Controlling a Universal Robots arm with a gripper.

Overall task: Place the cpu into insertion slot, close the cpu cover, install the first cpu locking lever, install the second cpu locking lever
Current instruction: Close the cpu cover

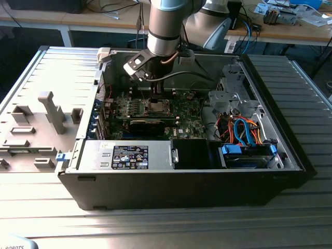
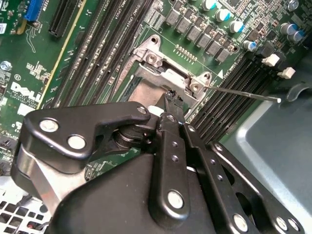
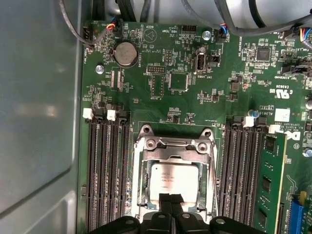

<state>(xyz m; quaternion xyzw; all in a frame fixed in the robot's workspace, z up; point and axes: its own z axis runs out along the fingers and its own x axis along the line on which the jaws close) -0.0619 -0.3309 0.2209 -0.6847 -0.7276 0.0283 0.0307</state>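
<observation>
gripper: your jaws are pressed together on nothing, tips low over the cpu's edge.
cpu: seated in the insertion slot.
cpu cover: lying flat, framing it.
locking lever: juts out over your memory slots.

Place: robotics or electronics lab.
Worktop: ribbed metal worktop carrying an opened computer case.
Behind: wooden benches strewn with cables.
Exterior view's left: grey fixture blocks.
</observation>
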